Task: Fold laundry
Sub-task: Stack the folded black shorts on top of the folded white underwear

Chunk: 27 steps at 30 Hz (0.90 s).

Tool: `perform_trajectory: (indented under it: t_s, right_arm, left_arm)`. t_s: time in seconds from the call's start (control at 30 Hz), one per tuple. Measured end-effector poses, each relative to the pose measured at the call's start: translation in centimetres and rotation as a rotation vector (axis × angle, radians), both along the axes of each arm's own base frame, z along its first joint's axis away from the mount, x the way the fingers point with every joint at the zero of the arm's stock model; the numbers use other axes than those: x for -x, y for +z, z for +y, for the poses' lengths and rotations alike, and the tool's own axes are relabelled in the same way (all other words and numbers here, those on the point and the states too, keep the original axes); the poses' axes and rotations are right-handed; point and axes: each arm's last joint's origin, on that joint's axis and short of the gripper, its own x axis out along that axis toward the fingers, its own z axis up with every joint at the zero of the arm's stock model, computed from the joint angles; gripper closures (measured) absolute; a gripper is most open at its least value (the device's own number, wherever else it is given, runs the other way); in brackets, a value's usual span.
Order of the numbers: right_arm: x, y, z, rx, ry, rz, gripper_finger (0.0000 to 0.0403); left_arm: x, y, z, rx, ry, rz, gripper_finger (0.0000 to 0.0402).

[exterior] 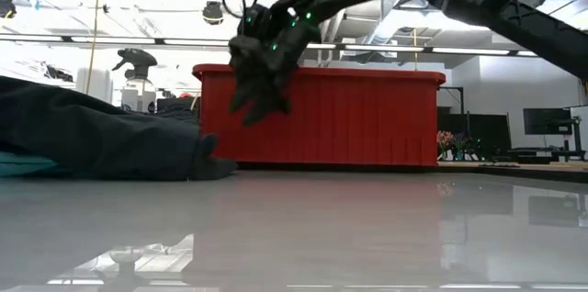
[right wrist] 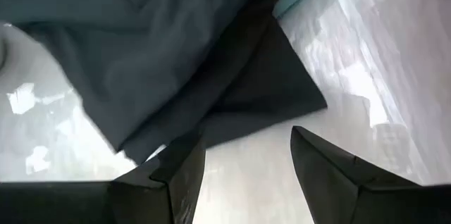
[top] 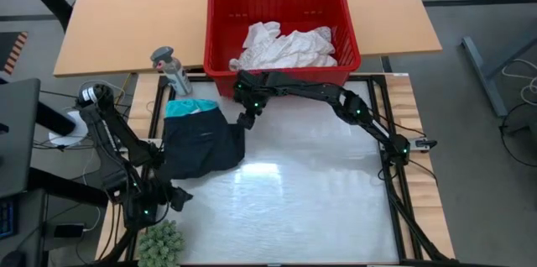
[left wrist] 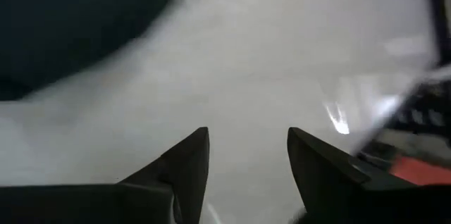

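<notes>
While the black garment (top: 201, 143) lies flat near the bench's (top: 310, 208) left edge with a teal garment (top: 186, 108) showing at its far side, the right gripper (top: 246, 121) hangs just above its far right corner, fingers spread and holding nothing. White garments (top: 289, 47) sit heaped in the red basket (top: 220, 15) beyond the far edge. The left gripper (top: 179, 198) moves near the front left corner beside a green plant (top: 159, 243), fingers apart and empty.
</notes>
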Motion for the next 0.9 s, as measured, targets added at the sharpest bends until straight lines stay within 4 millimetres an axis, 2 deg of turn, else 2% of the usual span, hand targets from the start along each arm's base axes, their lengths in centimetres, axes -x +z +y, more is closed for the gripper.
perform_trajectory:
  t_s: [0.13, 0.27, 0.33, 0.4, 0.5, 0.57, 0.8, 0.9]
  right_arm:
    - [-0.1, 0.3, 0.0, 0.008, 0.0, -0.023, 0.0168]
    - [-0.2, 0.3, -0.1, 0.007, -0.006, -0.03, 0.0168]
    - [-0.2, 0.4, 0.0, 0.002, -0.013, -0.031, 0.0168]
    - [-0.2, 0.5, 0.1, 0.002, -0.01, -0.031, 0.0168]
    - [-0.3, 0.5, 0.6, 0.002, -0.001, -0.03, 0.0168]
    - [-0.4, 0.5, 0.9, 0.001, 0.005, -0.026, 0.0168]
    - [-0.6, 0.4, 2.0, 0.007, 0.039, -0.016, 0.0168]
    - [-0.6, 0.4, 2.4, 0.012, 0.057, -0.014, 0.0168]
  left_arm:
    - [-0.3, 0.1, -0.3, -0.063, -0.104, -0.017, 0.0223]
    - [-0.7, 0.0, 0.3, -0.075, -0.051, -0.011, 0.0223]
    - [-0.7, -0.5, 1.2, -0.03, 0.042, 0.122, 0.0223]
    - [-0.2, -1.2, 2.2, -0.001, 0.167, 0.33, 0.0223]
    - [0.4, -1.5, 3.2, -0.022, 0.213, 0.521, 0.0223]
    - [0.3, -1.5, 3.6, -0.037, 0.24, 0.538, 0.0223]
    - [-0.5, -0.8, 5.4, -0.135, 0.347, 0.367, 0.0223]
    - [-0.9, -0.9, 5.6, -0.081, 0.383, 0.416, 0.0223]
